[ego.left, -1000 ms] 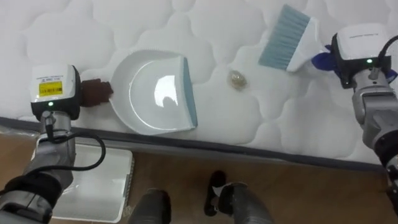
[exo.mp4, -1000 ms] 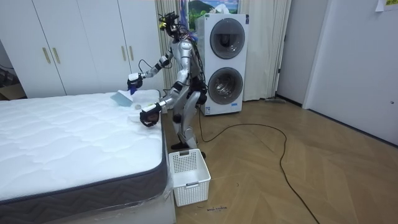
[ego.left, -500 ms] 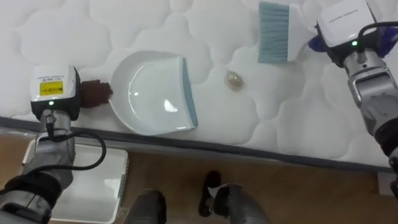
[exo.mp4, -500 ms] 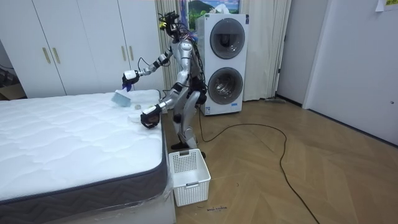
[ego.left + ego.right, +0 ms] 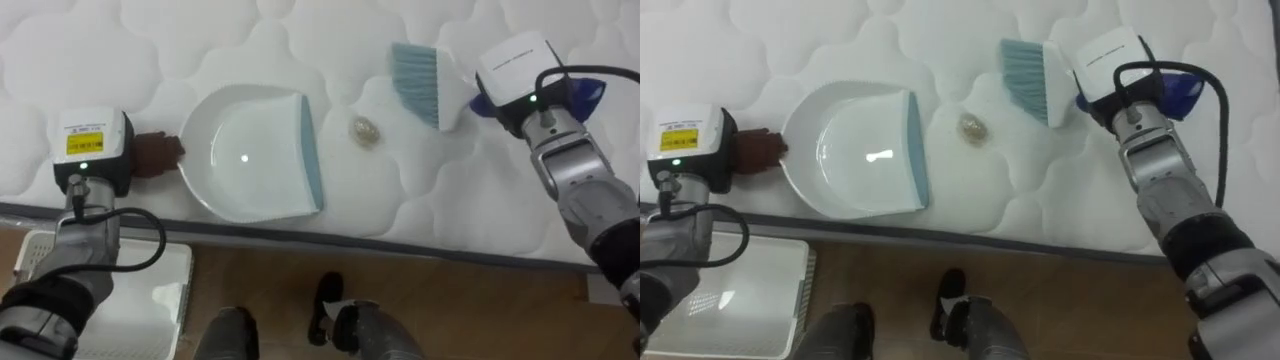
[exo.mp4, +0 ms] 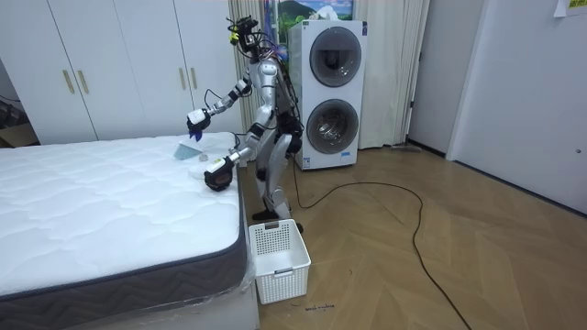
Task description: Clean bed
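Where the robot stands: at the side of the bed (image 6: 110, 197), near its corner, with both arms out over the mattress.
Left hand (image 5: 152, 152): its dark fingers are curled round the handle of the dustpan (image 5: 255, 150). The pan lies flat on the mattress with its open lip facing the robot's right.
Right hand (image 6: 195, 123): it carries the brush (image 5: 418, 82). A white box on the wrist covers the grip, so how it holds cannot be told.
The thing to clean up: a small crumpled scrap (image 5: 364, 131) lies on the mattress between the pan's lip and the brush, close to both.
Could go wrong, too hard: a strong sweep might flick the scrap over the pan or off the bed's edge onto the floor.
Could go wrong, soft bed: the quilted top has dips, so the scrap might slip under the pan's lip and not go in.
Could go wrong, pan slides: if the brush bumps the pan, the pan might move away.
Count: one dustpan, one brush, one scrap, one white basket (image 6: 280, 257) on the floor by the bed.
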`<state>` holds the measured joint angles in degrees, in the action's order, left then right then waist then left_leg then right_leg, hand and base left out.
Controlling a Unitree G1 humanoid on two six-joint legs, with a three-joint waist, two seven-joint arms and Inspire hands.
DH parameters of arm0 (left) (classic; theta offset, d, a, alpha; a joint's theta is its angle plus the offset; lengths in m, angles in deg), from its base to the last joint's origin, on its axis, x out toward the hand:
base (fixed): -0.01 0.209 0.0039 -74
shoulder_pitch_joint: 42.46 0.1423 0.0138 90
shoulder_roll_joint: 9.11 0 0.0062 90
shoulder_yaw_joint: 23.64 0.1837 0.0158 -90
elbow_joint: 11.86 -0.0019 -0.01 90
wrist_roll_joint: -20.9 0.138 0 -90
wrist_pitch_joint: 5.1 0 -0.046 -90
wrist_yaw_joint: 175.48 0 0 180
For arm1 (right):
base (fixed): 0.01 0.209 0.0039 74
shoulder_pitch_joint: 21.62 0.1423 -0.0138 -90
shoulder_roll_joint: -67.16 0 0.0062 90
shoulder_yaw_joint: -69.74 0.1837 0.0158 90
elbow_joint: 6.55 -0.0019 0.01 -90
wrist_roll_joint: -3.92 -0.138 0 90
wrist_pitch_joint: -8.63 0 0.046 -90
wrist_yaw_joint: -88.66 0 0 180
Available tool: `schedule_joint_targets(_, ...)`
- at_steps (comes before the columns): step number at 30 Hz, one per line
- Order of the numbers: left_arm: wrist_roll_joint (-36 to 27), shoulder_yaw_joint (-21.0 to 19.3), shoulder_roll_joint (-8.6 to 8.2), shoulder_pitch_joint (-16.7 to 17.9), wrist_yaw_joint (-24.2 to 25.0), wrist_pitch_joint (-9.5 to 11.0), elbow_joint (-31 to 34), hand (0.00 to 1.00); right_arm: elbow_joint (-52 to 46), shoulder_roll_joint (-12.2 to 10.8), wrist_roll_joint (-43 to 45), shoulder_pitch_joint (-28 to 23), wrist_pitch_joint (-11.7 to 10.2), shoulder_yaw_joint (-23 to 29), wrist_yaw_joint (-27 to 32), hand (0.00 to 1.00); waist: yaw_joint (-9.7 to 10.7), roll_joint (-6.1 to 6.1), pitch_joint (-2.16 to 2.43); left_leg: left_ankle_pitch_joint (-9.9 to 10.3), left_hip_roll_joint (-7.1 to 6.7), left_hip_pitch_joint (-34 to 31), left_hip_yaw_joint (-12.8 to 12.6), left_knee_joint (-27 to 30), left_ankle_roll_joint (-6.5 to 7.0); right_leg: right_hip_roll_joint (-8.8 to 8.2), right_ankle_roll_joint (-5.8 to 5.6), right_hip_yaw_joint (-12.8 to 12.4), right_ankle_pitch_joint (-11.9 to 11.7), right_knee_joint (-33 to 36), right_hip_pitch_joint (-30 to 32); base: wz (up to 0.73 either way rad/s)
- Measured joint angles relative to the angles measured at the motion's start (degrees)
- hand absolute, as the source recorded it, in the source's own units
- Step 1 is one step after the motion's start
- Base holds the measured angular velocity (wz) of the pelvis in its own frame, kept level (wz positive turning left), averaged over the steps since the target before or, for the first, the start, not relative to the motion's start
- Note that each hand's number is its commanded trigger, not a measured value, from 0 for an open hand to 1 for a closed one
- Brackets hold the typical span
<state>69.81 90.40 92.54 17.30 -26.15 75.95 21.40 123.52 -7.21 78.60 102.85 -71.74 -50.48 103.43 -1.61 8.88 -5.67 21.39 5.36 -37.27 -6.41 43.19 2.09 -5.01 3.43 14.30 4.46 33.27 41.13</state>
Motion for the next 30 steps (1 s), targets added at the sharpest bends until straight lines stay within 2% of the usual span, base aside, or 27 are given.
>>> schedule_joint_targets(7,0.05,1.62,-0.07,0.24,1.50,0.70,0.11,1.00,-6.86,-0.30,-0.93,-3.80,0.22,0.05,-4.66,1.00,-0.13,-0.29,0.26,-0.04,0.42,1.01,-1.08,-0.47,-0.07,0.11,0.29,0.02,-0.20,-0.39,-0.52,-0.07)
schedule_joint_targets(11,-0.05,3.23,-0.23,0.26,1.50,0.83,0.11,1.00,-9.38,-0.63,-2.49,-4.30,0.20,-0.15,-7.39,1.00,-0.12,-0.39,0.33,-0.04,0.67,1.23,-1.59,-0.22,-0.08,0.13,0.59,0.07,-0.40,-0.25,-0.52,-0.06)
schedule_joint_targets(15,0.01,4.40,-0.81,0.37,1.56,1.82,0.10,1.00,-9.69,-1.06,-5.21,-4.31,-0.21,-0.21,-8.74,1.00,-0.16,-0.42,0.37,-0.05,0.80,1.46,-1.96,0.24,-0.09,0.12,0.74,-0.21,-0.49,0.26,-0.53,-0.02)
schedule_joint_targets(18,0.00,4.61,-1.47,1.01,2.01,2.03,0.10,1.00,-10.20,-2.39,-6.45,-4.31,-0.23,-0.44,-9.94,1.00,0.01,-0.36,0.62,-0.12,0.80,1.80,-2.49,0.24,-0.21,0.12,0.85,-0.60,-0.55,0.38,-0.53,-0.08)
schedule_joint_targets(22,0.10,6.03,-1.39,1.21,2.58,2.14,0.05,1.00,-14.34,-2.56,-8.19,-5.56,-0.22,-2.40,-12.60,1.00,0.33,-0.40,1.06,-0.30,0.84,1.82,-2.47,0.30,-0.50,0.43,1.28,-0.25,-0.82,-0.04,-0.73,-0.01)
schedule_joint_targets(28,0.63,6.06,-1.36,1.47,2.94,2.24,0.03,1.00,-18.73,-3.14,-9.04,-7.58,-0.71,-3.29,-15.55,1.00,0.31,-0.43,1.10,-0.49,1.11,1.89,-2.29,0.26,-0.85,1.00,1.55,-0.68,-1.10,-0.49,-0.95,0.00)
schedule_joint_targets(30,0.74,6.09,-1.36,1.65,2.94,2.40,-0.13,1.00,-19.71,-3.13,-9.22,-7.59,-0.83,-3.54,-16.72,1.00,0.30,-0.49,1.29,-0.50,1.15,1.93,-2.39,0.27,-0.87,0.97,1.65,-0.62,-1.17,-0.47,-0.96,0.00)
